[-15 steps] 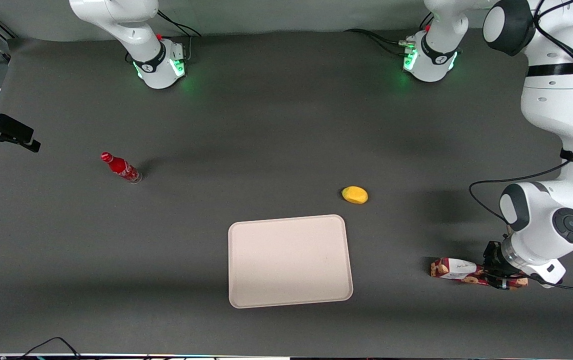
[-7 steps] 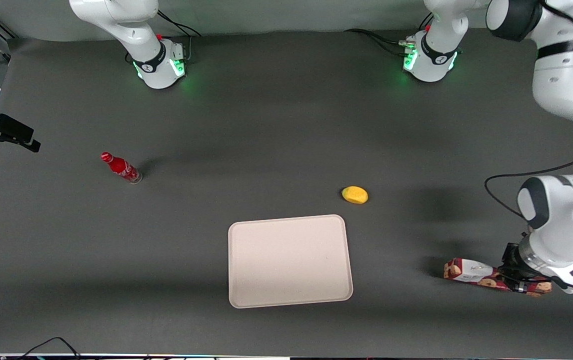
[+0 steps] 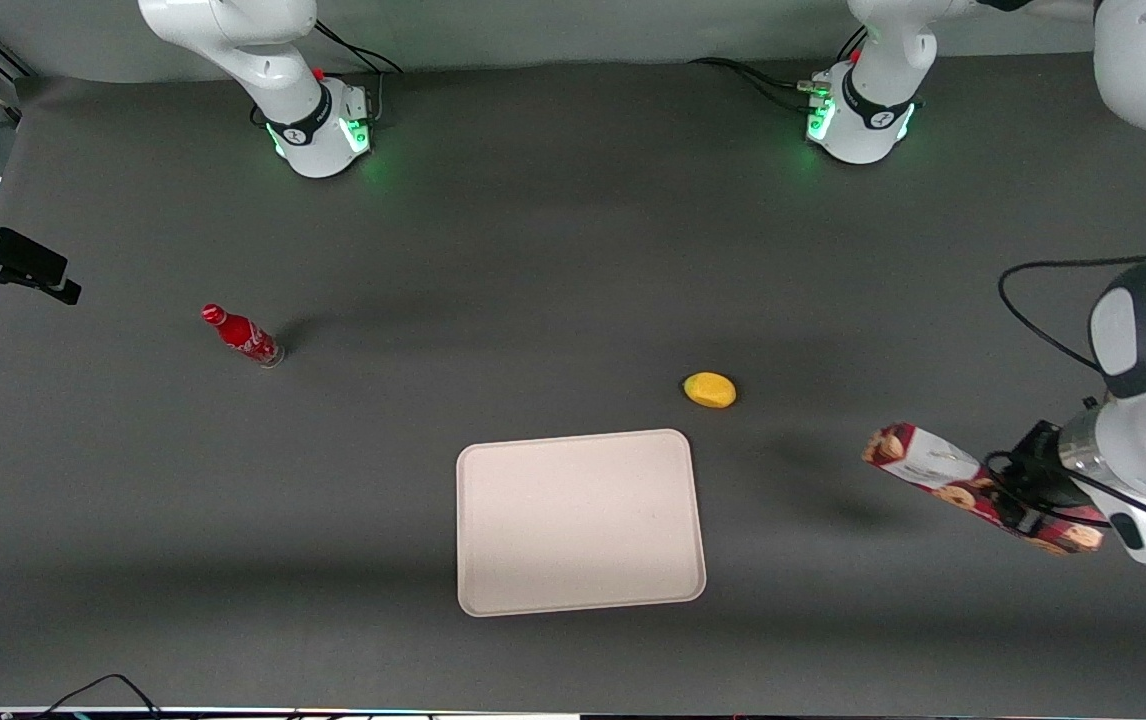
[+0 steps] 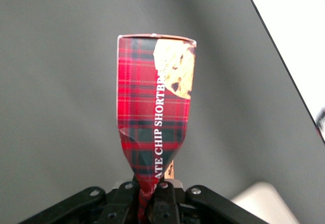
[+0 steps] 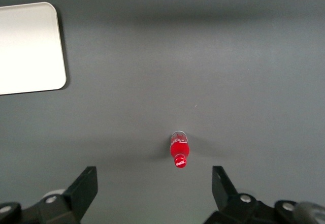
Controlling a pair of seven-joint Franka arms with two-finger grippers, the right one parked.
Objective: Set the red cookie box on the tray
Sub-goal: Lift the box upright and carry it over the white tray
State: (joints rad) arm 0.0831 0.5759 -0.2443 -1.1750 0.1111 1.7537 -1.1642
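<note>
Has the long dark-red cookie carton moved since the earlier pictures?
Yes. The red cookie box, clamped in the gripper, rose off the table, tilted, beside the unmoved cream tray.

Soft light is shining down from above, making fuzzy shadows on the dark grey table (image 3: pixel 553 250); the big cream-white flat tray (image 4: pixel 289 26) is glaring white
</note>
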